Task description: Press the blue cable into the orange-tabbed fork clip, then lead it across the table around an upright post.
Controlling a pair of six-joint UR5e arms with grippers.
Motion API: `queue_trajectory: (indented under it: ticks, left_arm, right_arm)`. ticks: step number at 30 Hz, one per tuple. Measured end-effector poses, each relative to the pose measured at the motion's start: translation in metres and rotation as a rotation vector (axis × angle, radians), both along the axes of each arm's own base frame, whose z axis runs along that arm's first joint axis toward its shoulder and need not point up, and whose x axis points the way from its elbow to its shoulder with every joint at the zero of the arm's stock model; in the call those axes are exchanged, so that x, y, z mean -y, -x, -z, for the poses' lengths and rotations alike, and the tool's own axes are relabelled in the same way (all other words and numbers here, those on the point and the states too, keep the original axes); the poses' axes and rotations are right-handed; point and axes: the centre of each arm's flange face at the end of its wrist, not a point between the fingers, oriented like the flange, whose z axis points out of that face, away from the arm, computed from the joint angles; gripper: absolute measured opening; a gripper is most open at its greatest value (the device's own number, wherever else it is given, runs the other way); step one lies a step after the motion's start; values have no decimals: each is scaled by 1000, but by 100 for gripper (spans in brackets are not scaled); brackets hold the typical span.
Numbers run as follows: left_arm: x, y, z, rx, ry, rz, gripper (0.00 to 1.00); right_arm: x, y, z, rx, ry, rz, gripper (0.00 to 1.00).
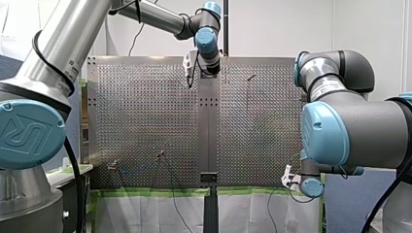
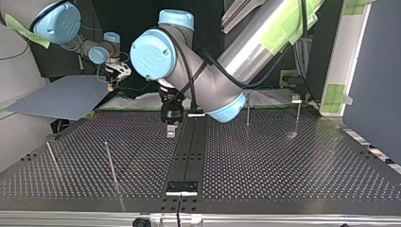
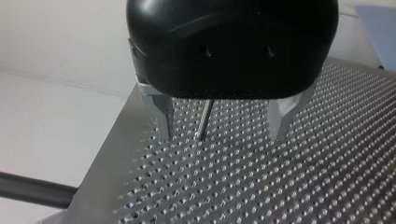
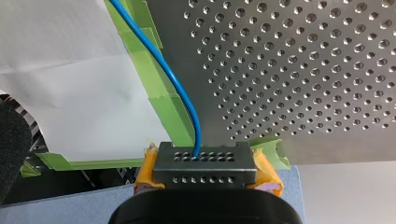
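A thin blue cable is being seen curving over green tape along the perforated table's edge. It is being pinched by my right gripper, whose yellow pads are being pressed together on it just off that edge. My left gripper is being held spread at the table's far edge in the front view, well apart from the cable, an upright post standing between its metal fingers.

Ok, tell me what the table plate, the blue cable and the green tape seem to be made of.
Table: metal, probably brushed steel or aluminium; dull grey sheen, punched holes.
Blue cable: likely plastic-sheathed; smooth, glossy, bends softly.
Green tape: seemingly paper masking tape; matte, creased, torn edges.
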Motion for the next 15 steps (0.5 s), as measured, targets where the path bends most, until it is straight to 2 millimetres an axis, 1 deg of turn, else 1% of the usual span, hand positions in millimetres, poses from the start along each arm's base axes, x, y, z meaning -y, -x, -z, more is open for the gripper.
queue_trajectory:
  ticks: [6, 15]
  left_arm:
    - [-1, -2, -2, 25, 2, -30, 99]
    - [9, -4, -5, 60, 6, 36, 99]
  right_arm:
    - [0, 0, 0, 0, 1, 0, 0]
    - [0, 0, 0, 0, 1, 0, 0]
